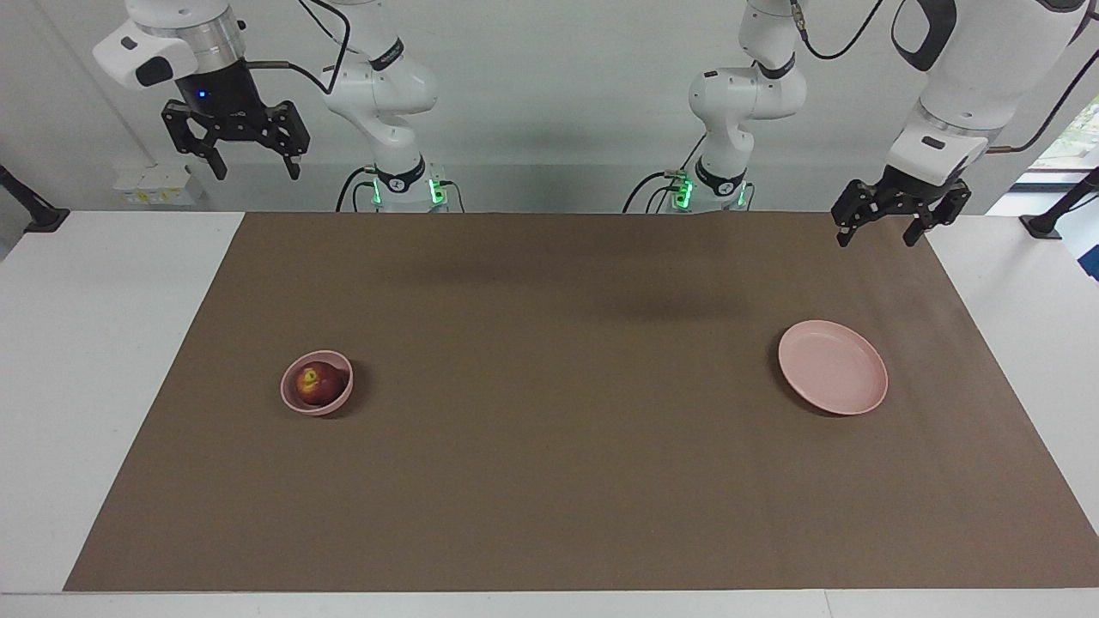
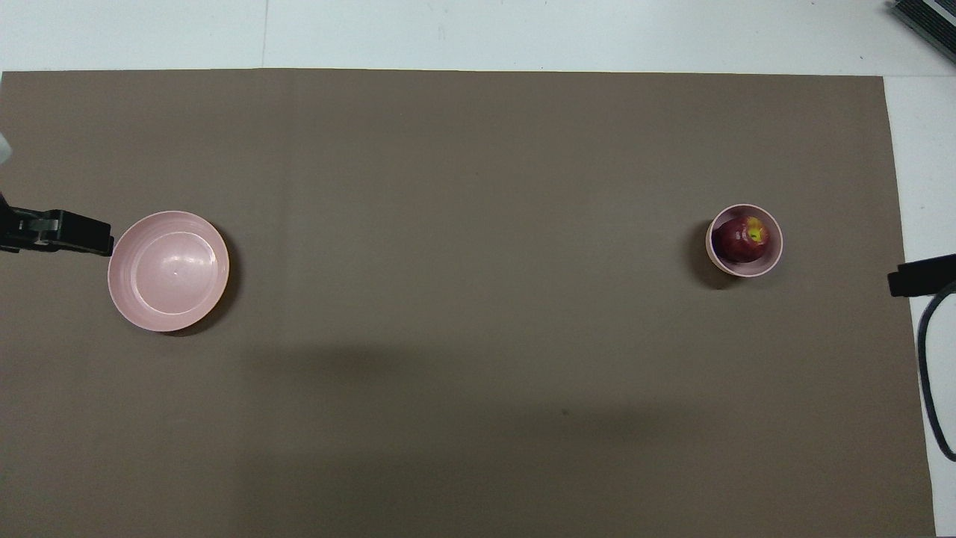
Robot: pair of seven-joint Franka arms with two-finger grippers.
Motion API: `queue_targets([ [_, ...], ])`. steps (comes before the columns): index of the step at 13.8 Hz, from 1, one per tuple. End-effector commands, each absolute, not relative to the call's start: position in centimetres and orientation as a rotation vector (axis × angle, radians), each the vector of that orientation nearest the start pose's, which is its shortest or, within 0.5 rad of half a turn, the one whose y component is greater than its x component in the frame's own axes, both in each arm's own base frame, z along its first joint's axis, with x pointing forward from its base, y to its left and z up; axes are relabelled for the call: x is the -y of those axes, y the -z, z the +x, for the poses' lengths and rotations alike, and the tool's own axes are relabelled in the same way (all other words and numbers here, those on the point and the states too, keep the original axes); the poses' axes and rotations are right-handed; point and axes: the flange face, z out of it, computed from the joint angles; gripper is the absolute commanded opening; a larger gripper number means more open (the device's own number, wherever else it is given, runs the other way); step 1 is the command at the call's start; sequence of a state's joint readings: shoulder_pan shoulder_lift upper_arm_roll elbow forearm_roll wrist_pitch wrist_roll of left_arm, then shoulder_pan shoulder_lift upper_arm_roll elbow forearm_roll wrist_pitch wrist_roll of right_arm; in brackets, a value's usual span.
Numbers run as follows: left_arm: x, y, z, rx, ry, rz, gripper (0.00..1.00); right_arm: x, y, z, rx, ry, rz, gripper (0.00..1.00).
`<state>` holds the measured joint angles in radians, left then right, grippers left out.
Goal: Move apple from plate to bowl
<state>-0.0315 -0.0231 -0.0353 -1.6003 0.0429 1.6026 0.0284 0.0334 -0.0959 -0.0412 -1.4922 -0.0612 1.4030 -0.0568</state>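
Note:
The dark red apple lies inside the small pink bowl, toward the right arm's end of the table. The flat pink plate is bare, toward the left arm's end. My right gripper hangs open and empty, high above the table edge near its base; only its tip shows in the overhead view. My left gripper is open and empty, raised over the middle of the mat's short edge, beside the plate in the overhead view.
A brown mat covers most of the white table. A black cable loops at the right arm's end of the table.

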Motion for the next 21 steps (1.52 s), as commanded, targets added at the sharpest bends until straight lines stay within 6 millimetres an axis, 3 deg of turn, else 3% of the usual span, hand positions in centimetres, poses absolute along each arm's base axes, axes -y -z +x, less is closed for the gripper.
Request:
queue_targets([
  [1, 3.1, -62.9, 54.6, -0.148, 0.027, -3.104, 1.00, 0.7, -69.2, 49.5, 0.013, -0.022, -3.161, 1.00],
  [8, 3.2, -62.9, 54.6, -0.150, 0.027, -3.104, 1.00, 0.7, -68.9, 49.1, 0.016, -0.042, -3.161, 1.00],
  [11, 3.1, -62.9, 54.6, -0.148, 0.027, -3.104, 1.00, 0.8, -67.4, 49.1, 0.020, -0.092, -3.157, 1.00],
  [21, 3.2, -62.9, 54.6, -0.155, 0.027, -3.103, 1.00, 0.3, -66.0, 49.7, 0.096, -0.066, -3.158, 1.00],
])
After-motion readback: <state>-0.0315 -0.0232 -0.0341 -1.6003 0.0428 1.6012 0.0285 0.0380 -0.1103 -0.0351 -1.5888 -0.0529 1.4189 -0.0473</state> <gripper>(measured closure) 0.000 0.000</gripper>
